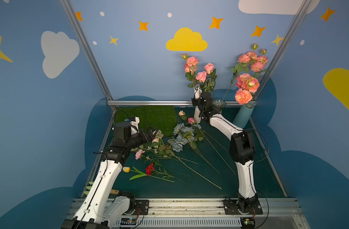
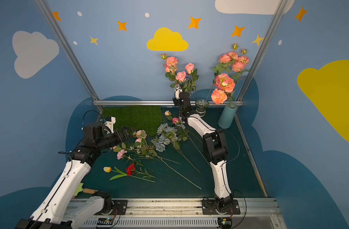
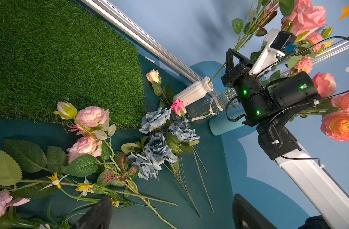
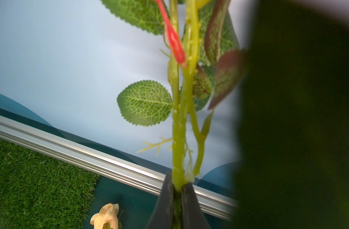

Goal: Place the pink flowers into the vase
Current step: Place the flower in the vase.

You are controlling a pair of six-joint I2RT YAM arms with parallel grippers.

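My right gripper (image 4: 177,188) is shut on the green stem of a spray of pink flowers (image 1: 201,76), holding it upright at the back of the table. In the left wrist view the stem's lower end meets the mouth of the white ribbed vase (image 3: 191,93), which stands just under the gripper (image 3: 230,59). More pink flowers (image 1: 139,153) lie on the dark mat at the left, blooms toward the grass. My left gripper (image 3: 169,218) hovers open over their stems (image 3: 130,193), with nothing between its fingers.
A glass vase (image 1: 218,105) and a teal vase (image 1: 243,117) with salmon blooms (image 1: 247,83) stand at the back right. A grey-blue rose bunch (image 1: 180,136), red carnation (image 1: 149,169), yellow tulip (image 1: 126,169) and loose buds (image 1: 191,120) lie on the mat. A grass patch (image 1: 150,117) fills the back left.
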